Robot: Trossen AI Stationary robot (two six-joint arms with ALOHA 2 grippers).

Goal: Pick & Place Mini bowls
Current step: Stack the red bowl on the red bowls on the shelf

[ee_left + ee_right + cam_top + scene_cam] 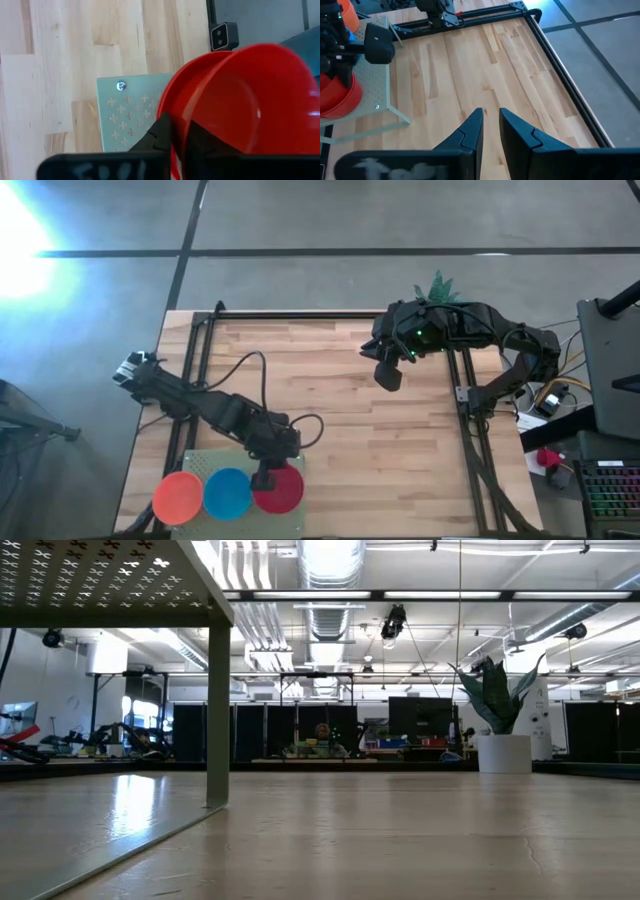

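Note:
Three mini bowls sit in a row on a pale perforated platform (212, 464) at the table's near left: orange (177, 496), blue (228, 492) and red (280, 490). My left gripper (267, 478) is down at the red mini bowl (250, 100) and shut on it. A second red rim (170, 102) shows just behind that bowl. My right gripper (388, 375) hangs above the far middle of the table, its fingers (490, 117) a narrow gap apart with nothing between them. My left gripper pinches the red mini bowl's rim (178, 150), one finger (200, 142) inside the bowl and the other (159, 134) outside it. The fingers come slanting down from the far left. The bowl stands tilted at the platform's right end; what it rests on is hidden.
The platform stands raised on thin legs (217, 710) above the wooden table (340, 430). A small white pot with a green plant (503, 745) stands at the far right. A black frame (470, 450) borders the table. A small black camera (223, 36) sits at the near edge.

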